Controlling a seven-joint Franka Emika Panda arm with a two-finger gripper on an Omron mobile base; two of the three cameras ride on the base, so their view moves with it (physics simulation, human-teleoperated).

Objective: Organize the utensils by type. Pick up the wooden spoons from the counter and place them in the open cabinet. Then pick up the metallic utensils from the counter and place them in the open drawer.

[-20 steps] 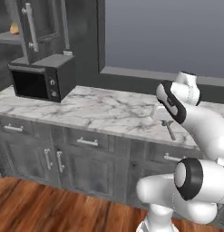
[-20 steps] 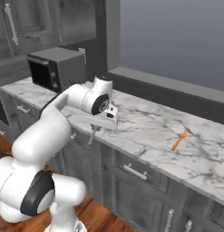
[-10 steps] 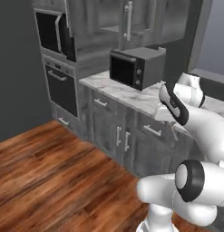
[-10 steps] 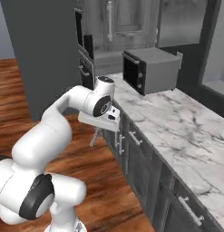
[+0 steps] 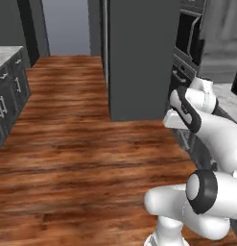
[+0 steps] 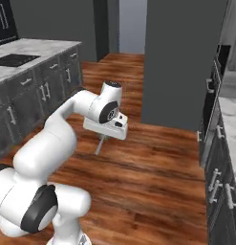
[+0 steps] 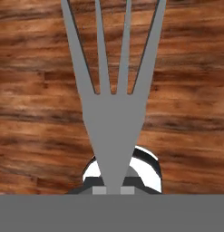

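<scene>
While the left base view faces wooden floor [image 5: 77, 144], a tall dark panel [image 5: 139, 57] stands close behind the arm, with an oven front [image 5: 189, 43] to its right. In the right base view, the gripper [image 6: 103, 139] clamps one slim grey fork [image 6: 99, 145], hanging handle-down over the floor, a marble counter [image 6: 28, 48] well left. In the hand view, the fork's four tines fan upward.
</scene>
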